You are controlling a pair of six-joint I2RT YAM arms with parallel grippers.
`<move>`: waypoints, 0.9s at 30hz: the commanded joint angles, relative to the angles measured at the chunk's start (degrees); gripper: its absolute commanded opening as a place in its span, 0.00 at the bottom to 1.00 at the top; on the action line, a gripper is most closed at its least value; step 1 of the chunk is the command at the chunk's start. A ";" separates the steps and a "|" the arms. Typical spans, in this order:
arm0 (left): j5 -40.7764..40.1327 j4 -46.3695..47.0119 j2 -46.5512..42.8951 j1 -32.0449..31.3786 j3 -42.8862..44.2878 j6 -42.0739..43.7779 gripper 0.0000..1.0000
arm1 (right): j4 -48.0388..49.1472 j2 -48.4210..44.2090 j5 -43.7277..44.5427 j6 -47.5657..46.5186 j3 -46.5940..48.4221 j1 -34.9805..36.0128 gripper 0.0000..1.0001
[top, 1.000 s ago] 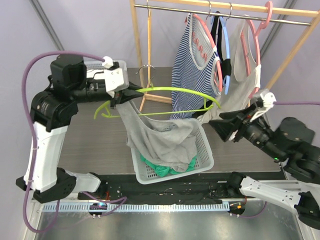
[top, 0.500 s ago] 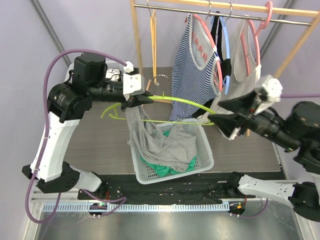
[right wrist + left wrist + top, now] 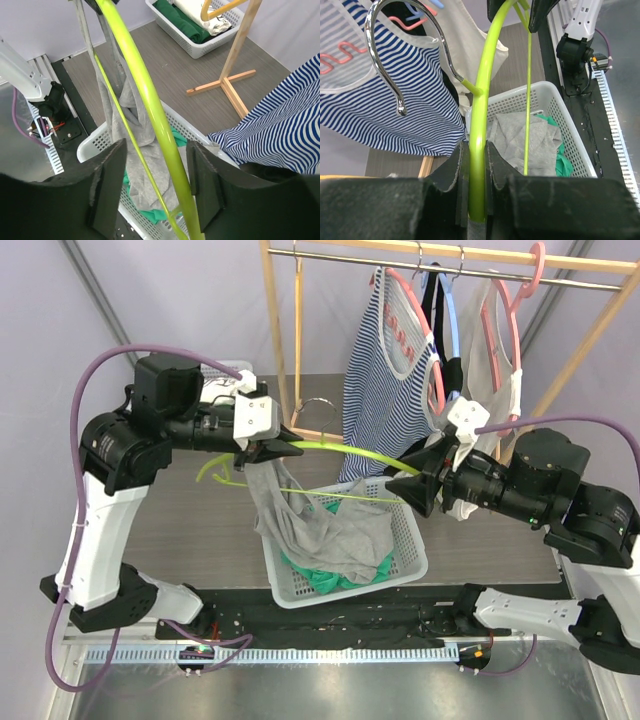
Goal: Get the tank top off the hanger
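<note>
Your hanger spans the air above the basket, from arm to arm.

You have the hanger [image 3: 340,452] over the middle of the table [image 3: 190,530], gripped just left of its hook by the left gripper [image 3: 285,443], while its right part passes between the fingers of the right gripper [image 3: 415,485]. The tank top [image 3: 300,515] hangs from the left part down into the basket [image 3: 410,560], which sits at the table's near edge. Behind it the rack [image 3: 285,340] stands toward the far edge, with garments [image 3: 385,390] hung at its right. A second basket [image 3: 200,47] lies at the far left corner.
</note>
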 commanded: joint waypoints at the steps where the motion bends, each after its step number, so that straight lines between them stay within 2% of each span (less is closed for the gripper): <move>1: 2.97 1.55 -0.58 -0.34 3.31 -0.92 0.00 | 0.80 -1.65 -1.58 -0.73 -1.71 -0.17 0.55; 5: 2.71 1.55 -0.75 -0.34 3.58 -1.36 0.00 | 0.98 -2.44 -2.11 -0.29 -3.65 -0.17 0.49; 7: 2.36 1.64 -0.66 -0.34 3.58 -1.28 0.00 | 1.15 -2.79 -2.72 -0.11 -4.35 -0.16 0.32; 8: 2.10 1.64 -0.58 -0.34 3.49 -1.19 0.00 | 1.16 -2.88 -3.07 -0.11 -4.44 -0.08 0.16; 10: 1.75 1.55 -0.49 -0.34 3.31 -0.93 0.00 | 1.51 -3.06 -3.25 -0.02 -4.62 -0.17 0.03; 11: 1.57 1.55 -0.49 -0.34 3.31 -0.84 0.00 | 1.59 -3.23 -3.25 0.07 -4.62 -0.17 0.01; 20: -0.36 3.39 -0.58 -0.34 2.26 -1.54 0.00 | 2.56 -4.46 -1.23 0.07 -2.77 -0.08 0.01; 21: -1.50 3.92 -0.66 -0.25 1.91 -2.06 0.04 | 2.74 -4.64 -0.97 0.07 -2.68 -0.16 0.01; 22: -2.20 4.88 -0.93 -0.25 1.47 -2.50 0.17 | 2.83 -4.73 -0.44 0.07 -2.51 -0.08 0.01; 23: -2.73 5.33 -1.02 -0.25 1.29 -2.77 0.38 | 2.74 -4.81 -0.09 -0.02 -2.33 -0.16 0.01; 24: -3.78 5.59 -1.19 -0.25 1.29 -3.73 0.71 | 2.74 -4.82 0.35 -0.37 -2.07 -0.17 0.01; 25: -4.40 6.81 -1.63 -0.16 1.29 -4.69 0.90 | 2.65 -4.82 0.87 -0.55 -1.98 -0.17 0.01; 26: -5.10 7.61 -1.98 -0.07 1.29 -5.83 0.97 | 2.30 -4.82 1.75 -0.98 -1.81 -0.25 0.01; 27: -5.72 8.49 -2.33 0.19 1.46 -7.15 1.00 | 2.12 -4.82 1.84 -1.68 -1.54 -0.17 0.01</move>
